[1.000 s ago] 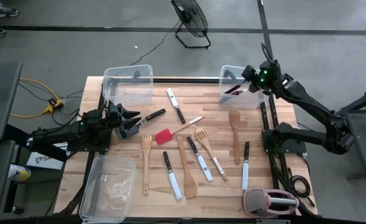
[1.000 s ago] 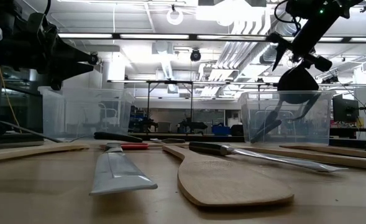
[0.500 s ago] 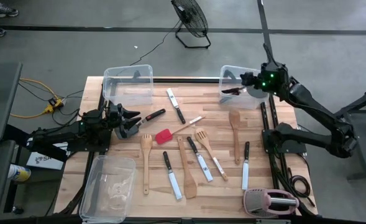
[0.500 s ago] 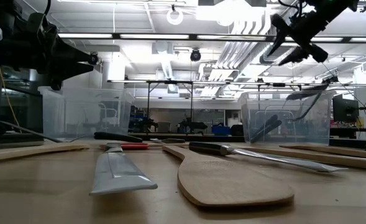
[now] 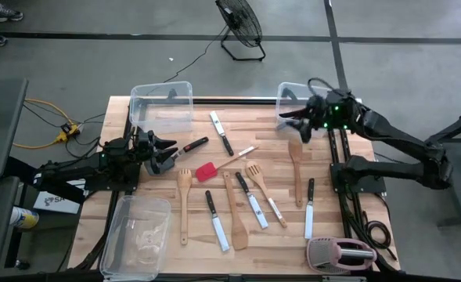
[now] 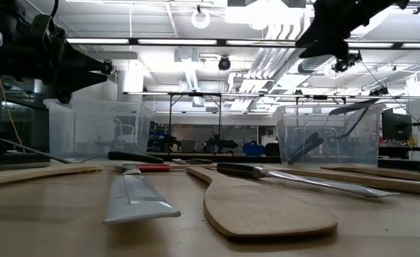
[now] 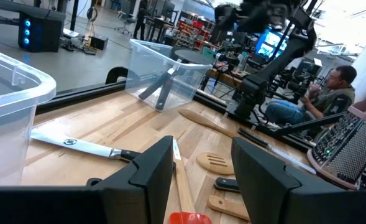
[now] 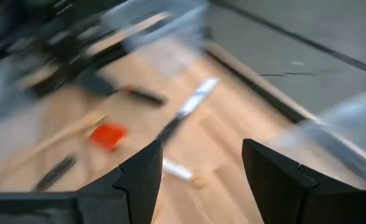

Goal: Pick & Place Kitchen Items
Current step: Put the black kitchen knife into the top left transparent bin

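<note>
Over the far right corner of the table [image 5: 160, 117], the right gripper [image 5: 299, 123] hangs spread and empty beside the right bin [image 5: 290, 92], which holds dark utensils [image 7: 158, 87]. At the left edge the left gripper [image 5: 166, 153] hovers low, fingers apart around nothing, just beside a black-handled knife [image 5: 192, 145] and a red spatula [image 5: 207, 171]. Wooden spoons [image 5: 184, 205], a forked turner [image 5: 253, 170] and more knives [image 5: 217, 220] lie scattered across the middle. Another clear bin [image 5: 162, 99] sits at the far left, a third [image 5: 135, 239] at the near left, and a grater [image 5: 341, 255] at the near right.
</note>
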Controlling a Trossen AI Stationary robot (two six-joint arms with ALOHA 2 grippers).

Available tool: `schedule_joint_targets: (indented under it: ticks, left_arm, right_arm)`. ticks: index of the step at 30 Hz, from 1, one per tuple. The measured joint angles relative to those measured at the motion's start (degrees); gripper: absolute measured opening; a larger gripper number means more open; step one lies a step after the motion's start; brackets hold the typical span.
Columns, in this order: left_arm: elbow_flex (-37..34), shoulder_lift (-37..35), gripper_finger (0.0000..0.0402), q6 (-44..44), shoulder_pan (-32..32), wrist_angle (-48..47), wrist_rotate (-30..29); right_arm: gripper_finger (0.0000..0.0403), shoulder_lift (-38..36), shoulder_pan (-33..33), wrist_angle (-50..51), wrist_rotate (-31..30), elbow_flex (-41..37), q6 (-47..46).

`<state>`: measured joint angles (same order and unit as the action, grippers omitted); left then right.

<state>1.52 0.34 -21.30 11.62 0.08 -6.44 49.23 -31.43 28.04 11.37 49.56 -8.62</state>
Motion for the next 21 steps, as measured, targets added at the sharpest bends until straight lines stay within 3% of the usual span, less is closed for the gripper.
schedule_joint_targets:
  ticks: [5,13,21]
  left_arm:
    - [0.0,0.0,0.0163,0.0,0.0,0.0,0.0]
    - [0.0,0.0,0.0163,0.0,0.0,0.0,0.0]
    - [0.0,0.0,0.0163,0.0,0.0,0.0,0.0]
  right_arm:
    - [0.0213,4.1,6.6,-3.0,5.1,0.0,5.8]
    - [0.0213,13.8,13.6,-12.6,5.2,0.0,6.5]
    - [0.0213,16.8,17.1,-10.0,-2.8,0.0,5.9]
